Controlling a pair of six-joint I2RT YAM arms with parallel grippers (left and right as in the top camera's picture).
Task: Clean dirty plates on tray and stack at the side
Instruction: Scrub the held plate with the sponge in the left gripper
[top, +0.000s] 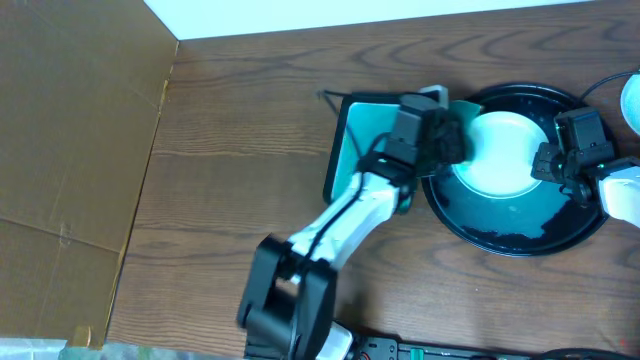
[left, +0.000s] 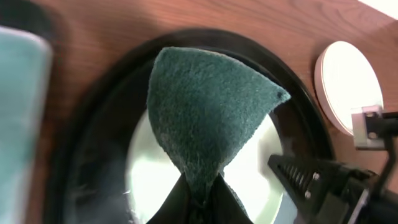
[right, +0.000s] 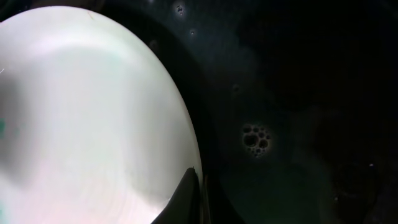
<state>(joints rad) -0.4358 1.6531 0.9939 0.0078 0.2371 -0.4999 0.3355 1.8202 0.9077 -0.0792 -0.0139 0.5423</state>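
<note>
A pale mint plate (top: 497, 155) lies in the round black tray (top: 520, 240), whose floor is wet. My left gripper (top: 447, 138) hangs over the plate's left edge, shut on a dark green sponge (left: 211, 112). In the left wrist view the sponge fans out above the plate (left: 146, 177). My right gripper (top: 545, 163) is at the plate's right side, shut on its rim. In the right wrist view its jaws (right: 198, 186) pinch the plate (right: 93, 124) edge over the dark tray (right: 298, 74). A white plate (top: 632, 100) sits on the table at the far right.
A rectangular teal dish (top: 365, 140) lies just left of the tray, partly under my left arm. Soap bubbles (right: 256, 138) float on the tray floor. Brown cardboard (top: 70, 120) covers the table's left part. The white plate (left: 348, 84) lies beyond the tray rim.
</note>
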